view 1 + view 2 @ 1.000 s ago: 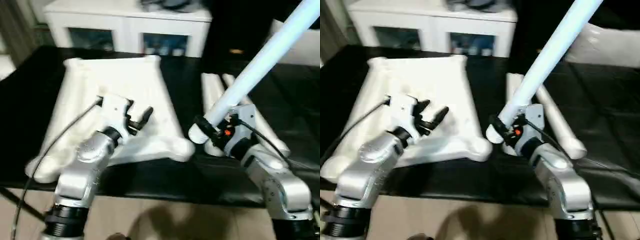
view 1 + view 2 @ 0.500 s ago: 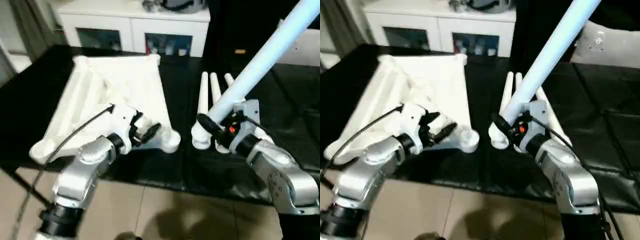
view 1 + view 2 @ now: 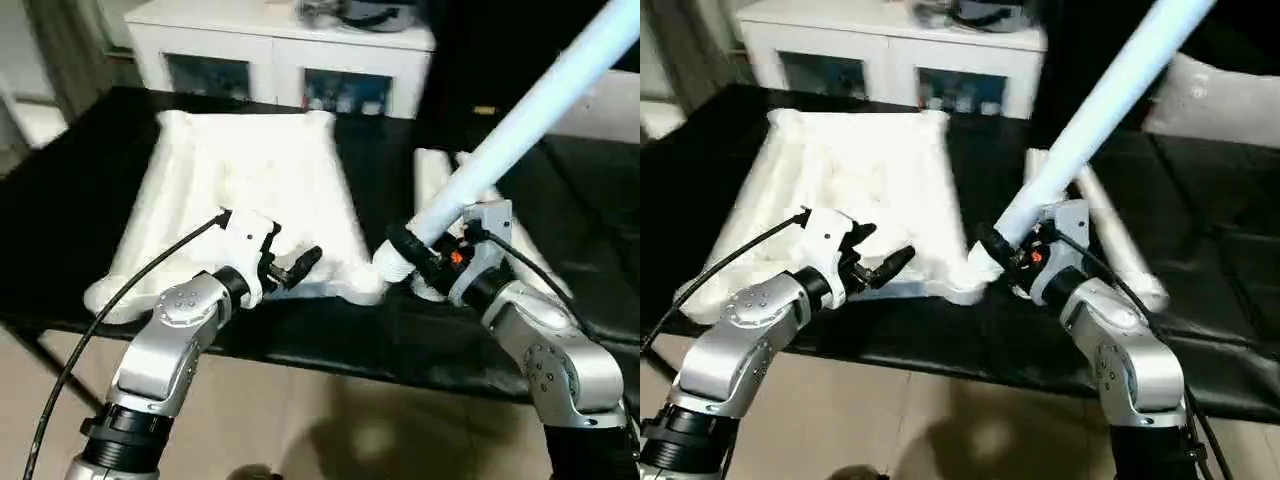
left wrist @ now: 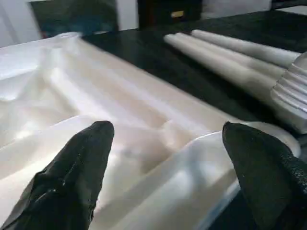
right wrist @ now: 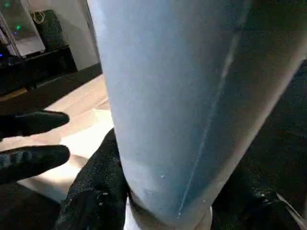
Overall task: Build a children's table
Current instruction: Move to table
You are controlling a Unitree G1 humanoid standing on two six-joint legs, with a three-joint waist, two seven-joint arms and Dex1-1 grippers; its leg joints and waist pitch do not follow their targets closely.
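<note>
The right gripper (image 3: pixel 415 247) clamped a long white tapered plastic tube leg (image 3: pixel 520 125) slanting toward two o'clock, while the left gripper (image 4: pixel 168 158) hovered wide open, empty, over the white ribbed square plastic tabletop (image 3: pixel 250 175).

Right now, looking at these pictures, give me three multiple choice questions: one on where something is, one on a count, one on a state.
1. Where is the table top?
A. on the black worktable
B. on the floor
C. on the white cabinet

2. How many legs lie on the worktable beside the top?
A. none
B. one
C. at least two

3. What is the right tool doing?
A. hanging empty
B. gripping a raised leg
C. pressing the top

Answers: 1 A, it lies flat on the black surface. 2 C, the left wrist view shows them side by side. 3 B, its fingers clamp the leg's base.
</note>
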